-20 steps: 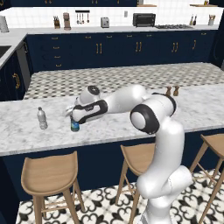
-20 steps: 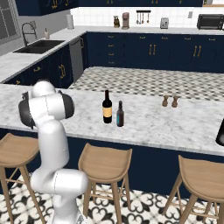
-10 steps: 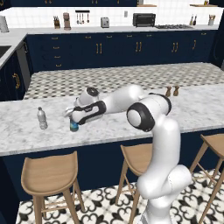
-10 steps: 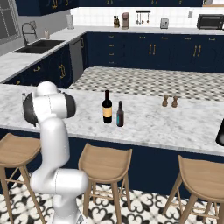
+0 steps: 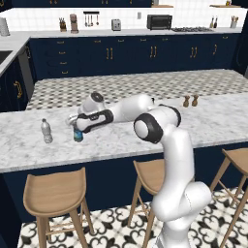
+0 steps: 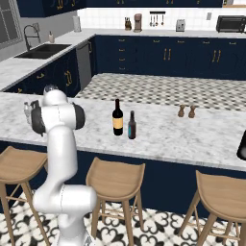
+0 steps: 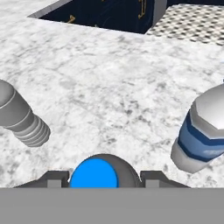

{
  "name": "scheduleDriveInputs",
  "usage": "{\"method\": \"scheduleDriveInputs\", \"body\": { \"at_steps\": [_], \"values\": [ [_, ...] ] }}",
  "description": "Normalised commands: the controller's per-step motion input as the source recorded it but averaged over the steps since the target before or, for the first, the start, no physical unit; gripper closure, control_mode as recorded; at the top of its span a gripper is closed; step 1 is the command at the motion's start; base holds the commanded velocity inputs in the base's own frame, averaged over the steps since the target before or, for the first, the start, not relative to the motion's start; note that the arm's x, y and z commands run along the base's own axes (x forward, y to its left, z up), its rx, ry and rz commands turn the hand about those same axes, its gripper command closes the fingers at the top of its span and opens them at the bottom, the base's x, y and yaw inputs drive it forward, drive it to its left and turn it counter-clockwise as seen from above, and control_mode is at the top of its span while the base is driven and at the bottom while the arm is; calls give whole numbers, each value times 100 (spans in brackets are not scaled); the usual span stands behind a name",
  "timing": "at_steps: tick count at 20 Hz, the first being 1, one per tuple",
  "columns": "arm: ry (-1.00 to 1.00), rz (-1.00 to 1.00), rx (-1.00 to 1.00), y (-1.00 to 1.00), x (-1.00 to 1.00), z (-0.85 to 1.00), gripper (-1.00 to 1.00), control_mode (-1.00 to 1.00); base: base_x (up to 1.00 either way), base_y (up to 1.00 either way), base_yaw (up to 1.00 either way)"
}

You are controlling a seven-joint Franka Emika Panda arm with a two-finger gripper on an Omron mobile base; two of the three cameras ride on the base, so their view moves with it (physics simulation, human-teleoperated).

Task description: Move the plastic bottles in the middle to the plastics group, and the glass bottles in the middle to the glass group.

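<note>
Left base view: the white arm reaches left across the grey-veined marble surface [image 5: 145, 140]. Its pincer [image 5: 76, 129] sits over a short dark smoky bottle with a blue-teal label [image 5: 78, 135], which stands upright on the surface. An unlabelled greyish clear water bottle [image 5: 46, 131] stands near it to the left. Two tiny stubby brown bottles [image 5: 190, 101] stand close together to the right.

Right base view: a black wine-style bottle with a tan-yellow label [image 6: 117, 118] and a slimmer brown long-necked bottle with a teal label [image 6: 132, 126] stand just beside each other, mid-surface. The two stubby brown bottles [image 6: 186, 111] stand further right.

Hand view: the dark bottle's bluish cap [image 7: 94, 173] sits between the two finger tips [image 7: 52, 177], the pincer pinching it. The greyish bottle [image 7: 19, 116] is to the left, and a clear water bottle with a blue label to the right.
</note>
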Motion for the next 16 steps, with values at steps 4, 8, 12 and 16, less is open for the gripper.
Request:
{"method": "scheduleDriveInputs", "body": {
  "at_steps": [4, 8, 12, 16],
  "values": [
    [0, 0, 0, 4, 16, -43, 100, -100, 0, 0, 0],
    [0, 0, 0, -5, -27, -42, 100, -100, 0, 0, 0],
    [0, 0, 0, -14, -25, -43, 100, -100, 0, 0, 0],
    [0, 0, 0, -13, -3, -33, -100, -100, 0, 0, 0]
  ]
}}
